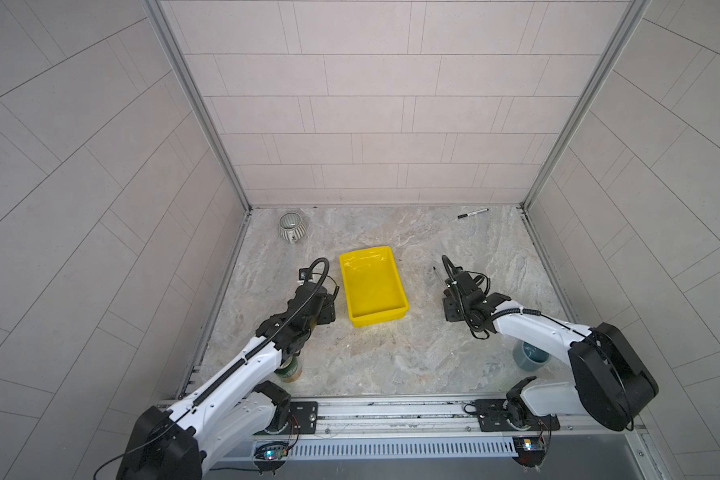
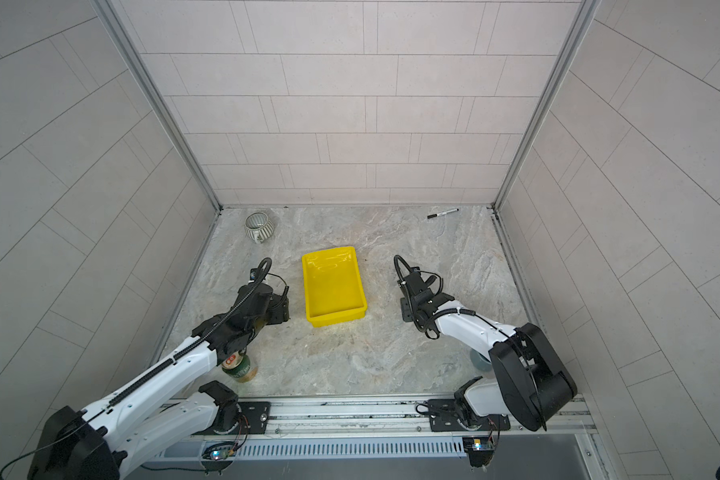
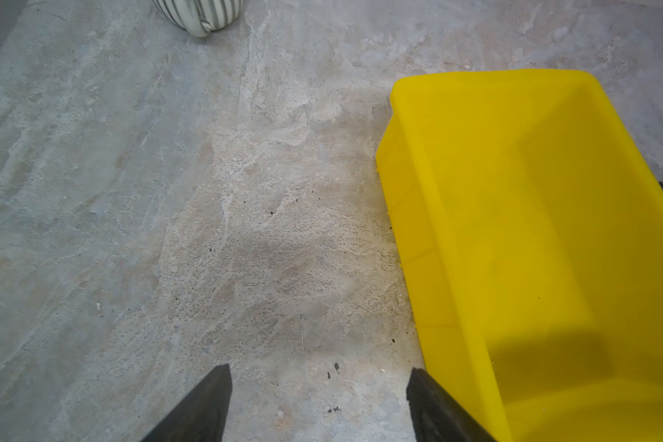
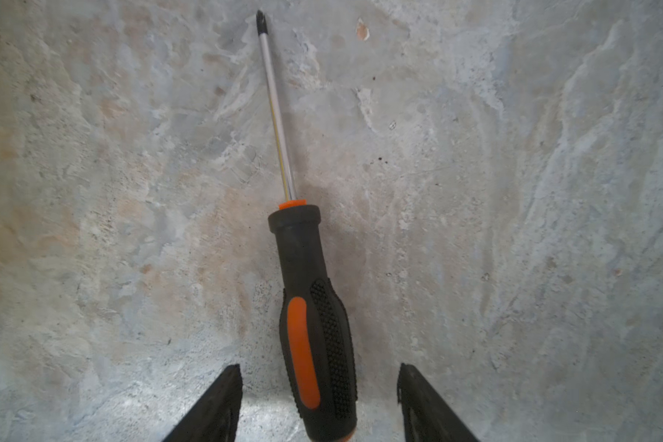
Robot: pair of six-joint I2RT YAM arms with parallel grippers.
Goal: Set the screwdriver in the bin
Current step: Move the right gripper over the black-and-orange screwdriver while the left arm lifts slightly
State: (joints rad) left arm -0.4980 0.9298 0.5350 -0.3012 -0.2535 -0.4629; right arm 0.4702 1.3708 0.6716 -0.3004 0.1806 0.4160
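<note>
The screwdriver [image 4: 311, 306], with a black handle, an orange band and a thin metal shaft, lies flat on the stone floor. In a top view only its shaft [image 1: 436, 276] shows beside my right wrist. My right gripper [image 4: 319, 367] is open and straddles the handle's rear end, with a gap on each side. The yellow bin [image 1: 373, 286] [image 2: 333, 286] stands empty in the middle. My left gripper [image 3: 318, 369] is open over bare floor just left of the bin [image 3: 513, 214], and one finger [image 3: 433, 405] is close to its wall.
A ribbed grey cup [image 1: 292, 226] stands at the back left and a marker pen [image 1: 472, 213] lies at the back right. A blue-grey cup [image 1: 528, 357] sits under my right arm. A green can [image 2: 238, 365] stands under my left arm. Tiled walls enclose three sides.
</note>
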